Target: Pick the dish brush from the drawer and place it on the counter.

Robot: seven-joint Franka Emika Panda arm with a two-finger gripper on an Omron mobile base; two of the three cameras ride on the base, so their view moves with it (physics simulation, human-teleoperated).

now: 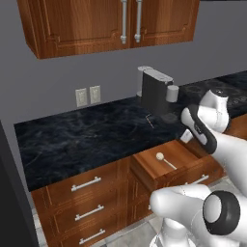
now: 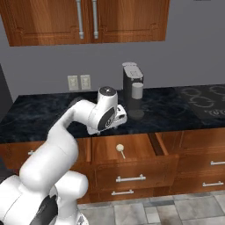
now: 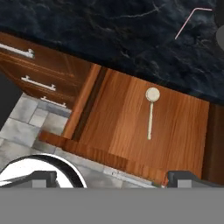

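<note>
In the open drawer [image 3: 131,127] below the counter [image 1: 87,135], the dish brush [image 3: 151,109] lies flat on the bare wooden floor, round head toward the counter, handle toward the drawer front. The gripper [image 3: 109,177] hangs above the drawer's front edge, fingers spread wide and holding nothing. A coffee machine [image 2: 132,90] stands on the counter behind, seemingly just beside the arm's wrist.

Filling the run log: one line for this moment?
phase: approach | gripper: open, above drawer | dish brush: lying in open drawer, untouched | counter: brush not placed yet
</note>
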